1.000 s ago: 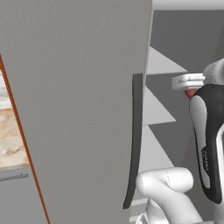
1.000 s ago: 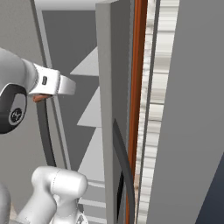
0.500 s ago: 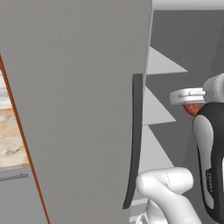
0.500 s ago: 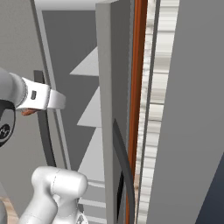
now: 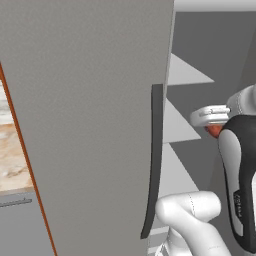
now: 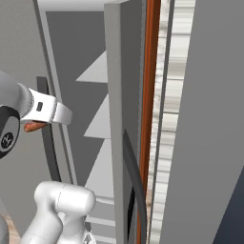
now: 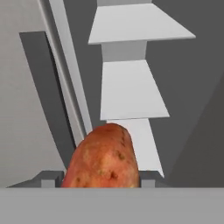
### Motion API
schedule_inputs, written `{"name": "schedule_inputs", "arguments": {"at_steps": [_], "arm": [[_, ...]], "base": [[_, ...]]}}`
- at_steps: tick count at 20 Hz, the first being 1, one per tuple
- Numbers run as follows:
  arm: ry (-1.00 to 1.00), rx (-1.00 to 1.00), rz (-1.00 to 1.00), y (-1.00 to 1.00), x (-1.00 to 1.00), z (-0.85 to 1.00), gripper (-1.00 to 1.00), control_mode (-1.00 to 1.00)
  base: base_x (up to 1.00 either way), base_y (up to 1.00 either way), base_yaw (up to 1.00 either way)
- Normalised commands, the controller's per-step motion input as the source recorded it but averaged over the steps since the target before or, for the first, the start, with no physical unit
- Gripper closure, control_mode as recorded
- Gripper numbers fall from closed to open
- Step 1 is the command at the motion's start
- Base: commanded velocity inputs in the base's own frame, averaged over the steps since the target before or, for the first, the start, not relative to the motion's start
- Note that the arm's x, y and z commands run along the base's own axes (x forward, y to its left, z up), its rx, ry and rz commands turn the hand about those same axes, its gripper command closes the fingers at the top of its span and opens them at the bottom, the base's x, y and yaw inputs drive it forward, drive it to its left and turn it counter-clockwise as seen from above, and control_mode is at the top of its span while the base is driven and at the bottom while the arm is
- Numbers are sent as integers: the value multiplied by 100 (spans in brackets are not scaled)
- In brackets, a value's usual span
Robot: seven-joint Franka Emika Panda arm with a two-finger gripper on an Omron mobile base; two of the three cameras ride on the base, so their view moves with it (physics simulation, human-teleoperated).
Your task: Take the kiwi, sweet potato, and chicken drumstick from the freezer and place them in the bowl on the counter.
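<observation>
The sweet potato [image 7: 103, 157] between the jaws is rusty orange-red with darker brown flecks and a few pale spots; in the left base view only a red-orange sliver [image 5: 214, 130] peeks below the white hand. Beyond the jaws, the freezer [image 5: 90, 115] has a flat matte grey door with a fine speckle, a long dark charcoal handle [image 5: 153, 160], and pale grey shelves [image 7: 131, 92] against a darker grey inside. Far off to the side, the counter [image 5: 12, 155] is beige marbled stone with rusty-orange blotches.
</observation>
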Motion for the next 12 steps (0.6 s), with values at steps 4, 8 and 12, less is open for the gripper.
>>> {"name": "schedule_inputs", "arguments": {"at_steps": [4,8,12], "arm": [[7,0,0,6,0,-23,100,-100],[1,0,0,1,0,-7,100,100],[0,0,0,0,0,0,100,100]], "base": [[0,0,0],[-9,0,0],[-63,22,0]]}}
